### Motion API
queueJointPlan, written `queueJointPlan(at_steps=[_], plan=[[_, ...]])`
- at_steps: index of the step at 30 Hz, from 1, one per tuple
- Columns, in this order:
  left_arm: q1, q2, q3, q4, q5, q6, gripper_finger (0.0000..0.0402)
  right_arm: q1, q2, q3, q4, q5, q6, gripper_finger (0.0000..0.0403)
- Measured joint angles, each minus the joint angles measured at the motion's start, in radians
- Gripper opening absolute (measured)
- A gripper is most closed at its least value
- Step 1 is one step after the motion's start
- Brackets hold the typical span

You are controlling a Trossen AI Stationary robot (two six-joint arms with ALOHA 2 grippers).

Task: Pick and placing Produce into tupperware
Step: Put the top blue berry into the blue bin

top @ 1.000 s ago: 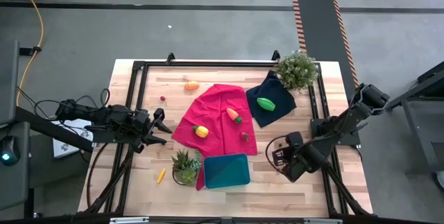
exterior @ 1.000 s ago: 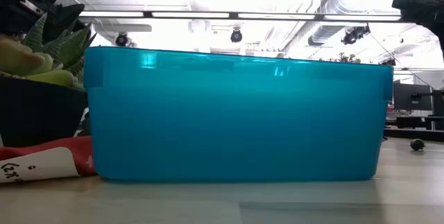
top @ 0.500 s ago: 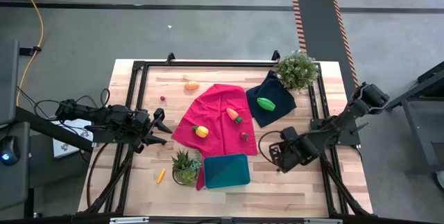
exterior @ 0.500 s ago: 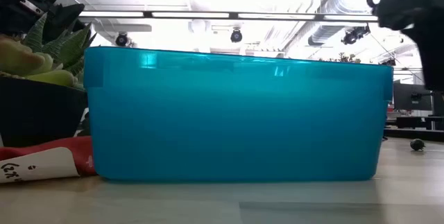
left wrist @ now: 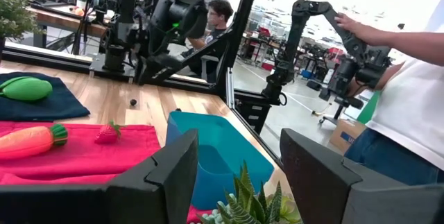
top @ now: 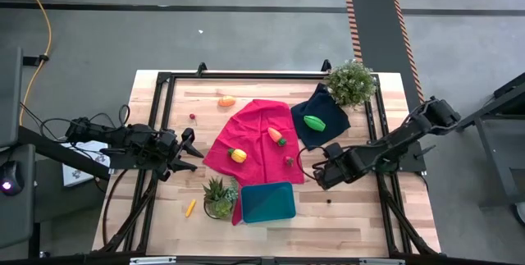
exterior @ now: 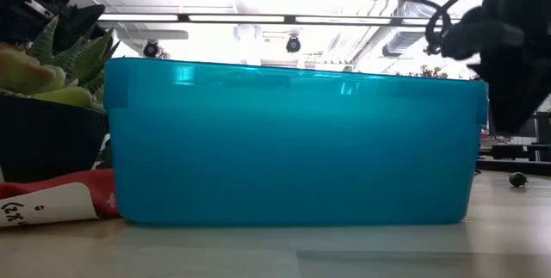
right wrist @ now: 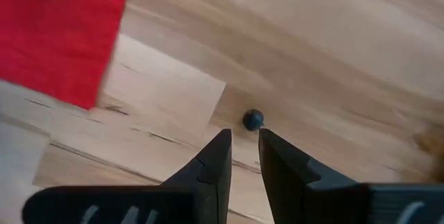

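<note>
Blueberry (right wrist: 253, 119) on bare wood, just ahead of right gripper (right wrist: 241, 153), jaws narrowly parted, empty.

— Any writing I can go by from here?

— Hardly any. In my low view a white label (exterior: 47, 205) lies at the foot of the dark pot (exterior: 47, 145), on the red cloth (exterior: 95, 194), with dark handwritten marks on it. I can't make them out as a word.

— And the teal tupperware (exterior: 293, 145)?

— Its wall facing me is plain, with no lettering I can read. From above and from the wrists, I find nothing legible either.
</note>
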Motion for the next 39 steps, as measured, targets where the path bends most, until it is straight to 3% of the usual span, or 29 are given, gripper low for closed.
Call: queueJointPlan(at_steps=[9, 15, 39], plan=[[0.0, 0.0, 0.0, 0.0, 0.0, 0.0, 0.0193, 0.02, 0.002, -0.014, -0.01, 0.024, -0.001, 0.0066], [0.0, 0.0, 0.0, 0.0, 0.0, 0.0, 0.0193, -0.022, 0.002, -0.014, -0.005, 0.032, -0.084, 0.0066], [0.0, 0.0, 0.0, 0.0, 0.0, 0.0, 0.0193, -0.226, 0.002, -0.014, 0.01, -0.236, -0.4, 0.0066]])
